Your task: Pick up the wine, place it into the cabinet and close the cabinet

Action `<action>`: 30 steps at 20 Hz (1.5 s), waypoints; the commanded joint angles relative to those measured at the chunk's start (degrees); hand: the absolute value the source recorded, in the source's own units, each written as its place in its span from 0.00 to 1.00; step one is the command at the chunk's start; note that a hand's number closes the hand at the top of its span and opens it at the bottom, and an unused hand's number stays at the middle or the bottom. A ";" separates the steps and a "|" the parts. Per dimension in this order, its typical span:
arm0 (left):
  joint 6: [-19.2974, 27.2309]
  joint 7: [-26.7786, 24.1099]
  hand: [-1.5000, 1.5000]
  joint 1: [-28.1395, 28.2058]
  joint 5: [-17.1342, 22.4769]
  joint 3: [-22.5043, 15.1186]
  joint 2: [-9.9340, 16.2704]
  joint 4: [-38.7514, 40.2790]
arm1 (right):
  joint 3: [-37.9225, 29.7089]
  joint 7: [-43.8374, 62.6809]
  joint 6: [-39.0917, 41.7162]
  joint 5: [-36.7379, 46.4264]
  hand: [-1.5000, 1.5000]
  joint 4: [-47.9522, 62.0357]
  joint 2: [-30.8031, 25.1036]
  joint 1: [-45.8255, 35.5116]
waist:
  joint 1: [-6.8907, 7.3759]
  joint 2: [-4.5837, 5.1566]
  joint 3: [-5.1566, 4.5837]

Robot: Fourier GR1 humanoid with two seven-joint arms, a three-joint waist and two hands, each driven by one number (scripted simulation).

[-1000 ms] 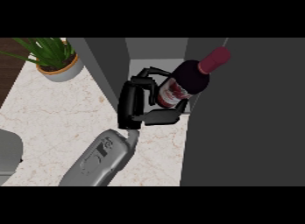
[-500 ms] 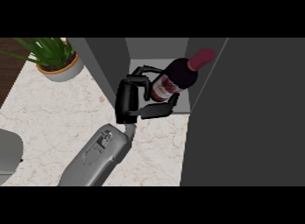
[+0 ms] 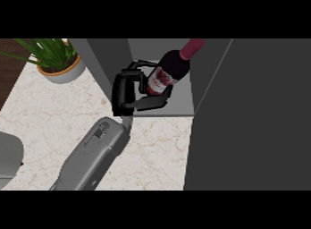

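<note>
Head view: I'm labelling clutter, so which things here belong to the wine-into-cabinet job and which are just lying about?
Part of the job:
wine bottle
cabinet
cabinet door
robot hand, curled round the bottle

Lying about:
potted plant
grey object at the left edge

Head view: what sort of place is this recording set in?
Probably a home kitchen: a marble-look counter, an open grey cabinet and a potted plant, with a wine bottle held in one hand.
</note>
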 commanded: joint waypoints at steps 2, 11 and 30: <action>-2.26 -2.31 1.00 -4.92 3.29 2.29 -0.78 8.80 | 1.31 5.21 -2.31 -1.34 0.00 -5.45 0.30 -2.43 | -0.35 0.09 -0.03; -4.16 0.03 1.00 -13.92 3.70 6.40 -0.81 18.69 | 1.48 3.24 -0.86 -3.23 0.00 -7.61 0.95 2.49 | -0.73 0.08 0.00; -3.45 -14.74 1.00 -26.47 3.85 14.44 -0.80 39.48 | 1.04 1.20 0.85 -4.08 0.00 -5.11 1.00 2.87 | -1.51 0.47 -0.01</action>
